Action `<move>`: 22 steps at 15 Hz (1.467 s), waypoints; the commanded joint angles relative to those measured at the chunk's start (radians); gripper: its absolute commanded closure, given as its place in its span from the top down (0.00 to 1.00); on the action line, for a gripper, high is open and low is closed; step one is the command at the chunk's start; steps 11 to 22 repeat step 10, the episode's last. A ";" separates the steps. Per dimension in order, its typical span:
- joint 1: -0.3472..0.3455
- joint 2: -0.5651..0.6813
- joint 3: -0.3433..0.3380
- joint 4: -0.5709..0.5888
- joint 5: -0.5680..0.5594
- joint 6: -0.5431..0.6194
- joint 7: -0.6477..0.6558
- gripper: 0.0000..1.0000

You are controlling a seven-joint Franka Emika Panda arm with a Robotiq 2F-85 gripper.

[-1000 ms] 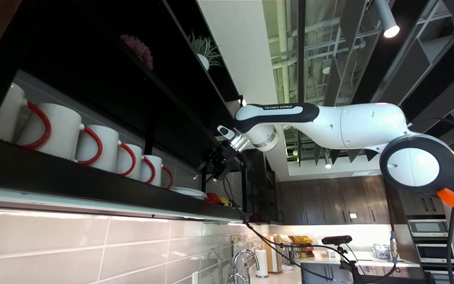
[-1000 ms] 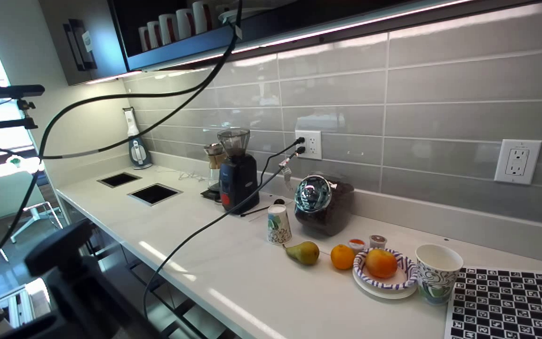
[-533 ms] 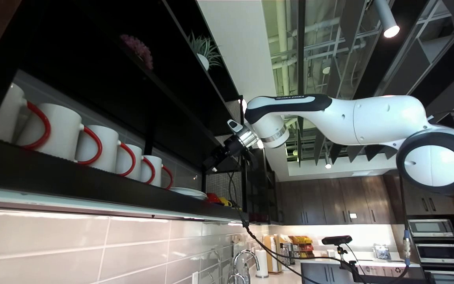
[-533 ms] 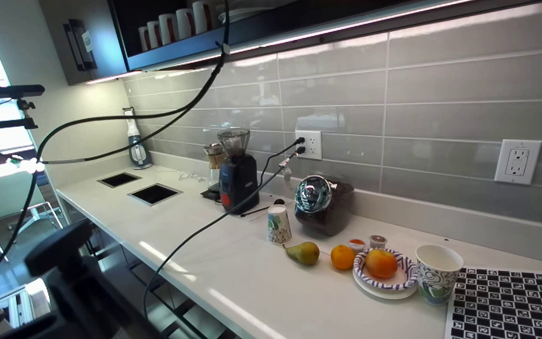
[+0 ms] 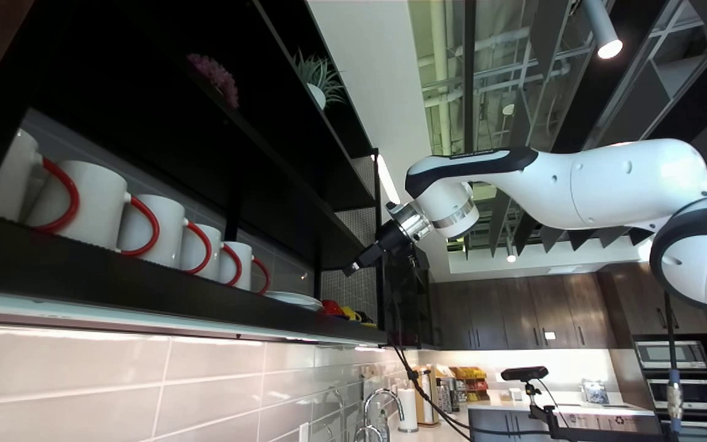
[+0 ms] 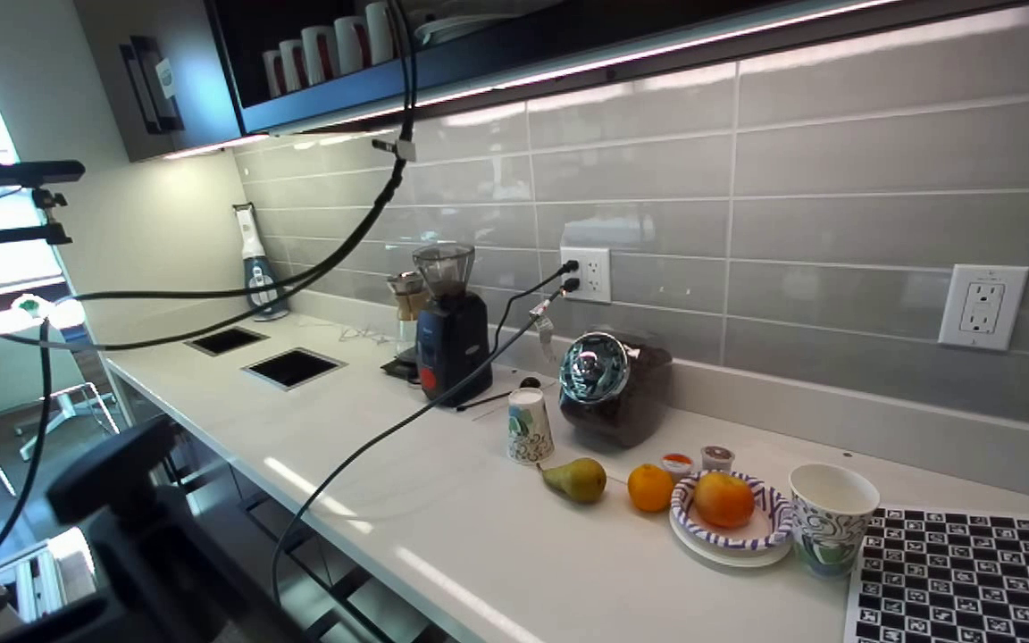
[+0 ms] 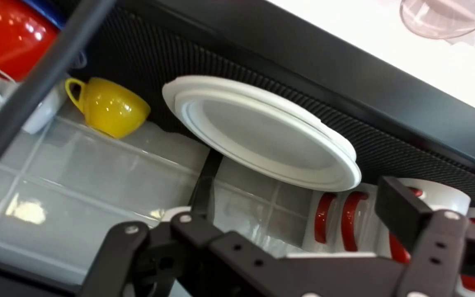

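- The end effector has its fingers spread apart, facing the open shelf and clear of the plates.
- At least 2 white plates lie stacked on the shelf's ribbed dark liner, between the yellow cup and the mugs.
- 5 white mugs with red handles stand in a row, seen in both exterior views.
- Lettering on the arm meets the camera too flatly to read; in an exterior view, what looks like an "A" shows at the frame's edge.
- A recycling symbol marks a far panel; the print beside it is too small to read.
- The cabinet door's label and the small mark on the black coffee grinder are also unreadable.
- On the table, a board of black-and-white coded squares lies beside a swirl-printed upright paper cup.
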 commanded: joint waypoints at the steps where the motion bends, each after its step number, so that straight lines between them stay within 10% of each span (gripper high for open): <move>1: -0.039 0.098 -0.026 -0.085 0.038 -0.064 0.158 1.00; 6: -0.072 0.161 -0.033 -0.146 0.059 -0.073 0.353 1.00; 22: -0.091 0.148 -0.016 -0.123 0.046 -0.082 0.334 1.00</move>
